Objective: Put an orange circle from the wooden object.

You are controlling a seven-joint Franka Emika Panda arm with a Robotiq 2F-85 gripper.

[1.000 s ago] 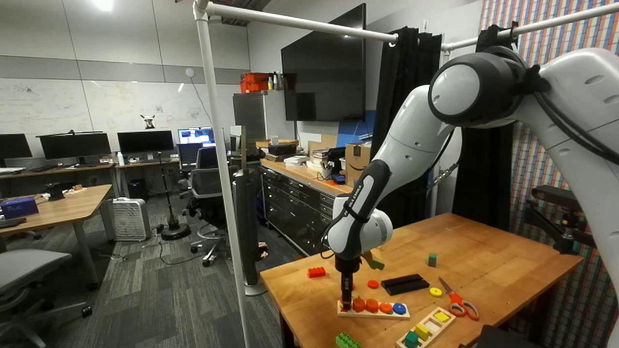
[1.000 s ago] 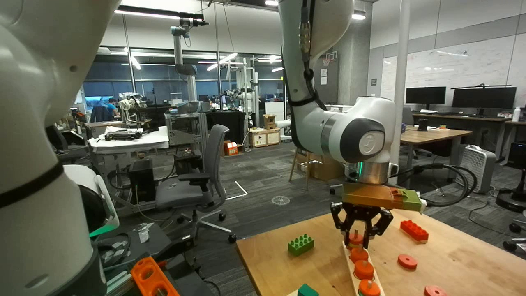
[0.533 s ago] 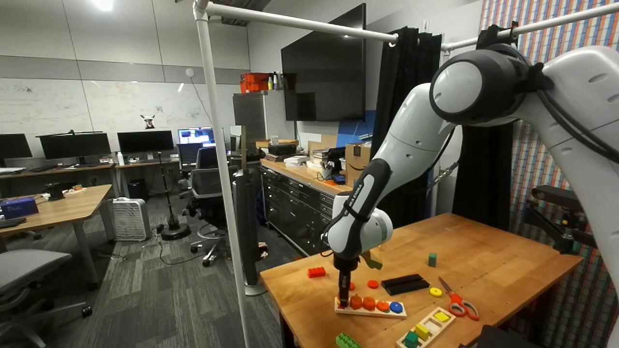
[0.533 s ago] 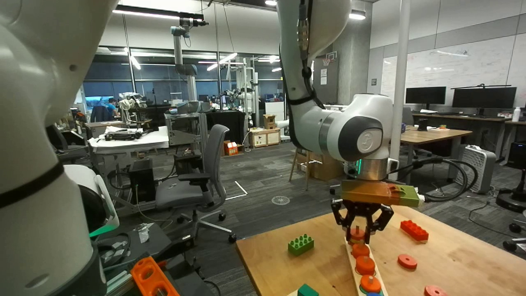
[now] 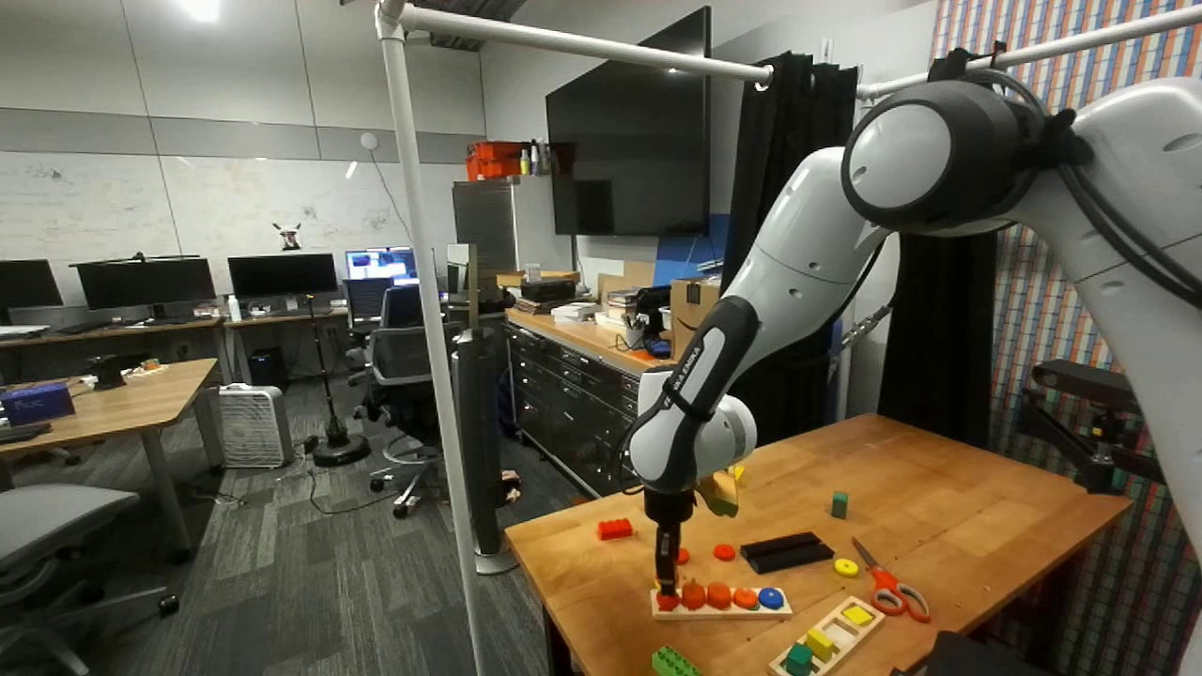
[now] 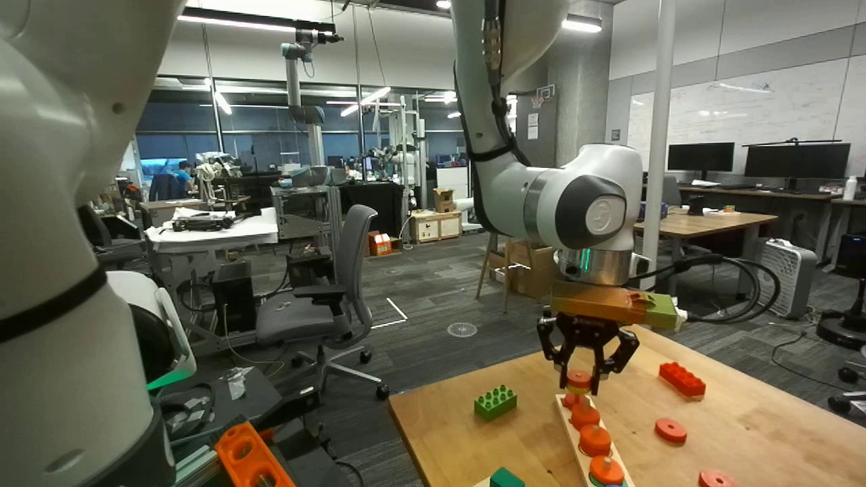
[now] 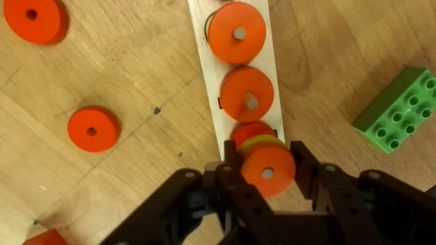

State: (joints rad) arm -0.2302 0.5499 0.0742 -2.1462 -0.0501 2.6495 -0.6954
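The wooden object [image 5: 700, 614], a low light-wood block with upright pegs, lies on the table; it also shows in an exterior view [image 6: 574, 436] and the wrist view [image 7: 213, 73]. Orange-red circles sit on its pegs, with a blue one [image 5: 771, 598] at one end. My gripper [image 7: 263, 146] is over the opposite end, its fingers closed on both sides of an orange circle [image 7: 267, 185]. This circle sits high, near its peg's tip. A yellow disc [image 7: 262, 137] is just beneath it, and a red disc [image 7: 250, 131] stays lower on the block.
Two loose red circles [image 6: 670, 430] [image 6: 717, 479] lie beside the block. A green brick [image 7: 405, 109], red brick [image 6: 682, 379], black rectangle [image 5: 787, 552], scissors [image 5: 890, 587], yellow circle [image 5: 846, 568], green block [image 5: 839, 504] and a board with yellow and green pieces [image 5: 840, 627] are around.
My gripper has risen slightly, and the orange circle has slid up its peg with the yellow disc. The block has shifted a little along the table. The red disc now shows below the fingers.
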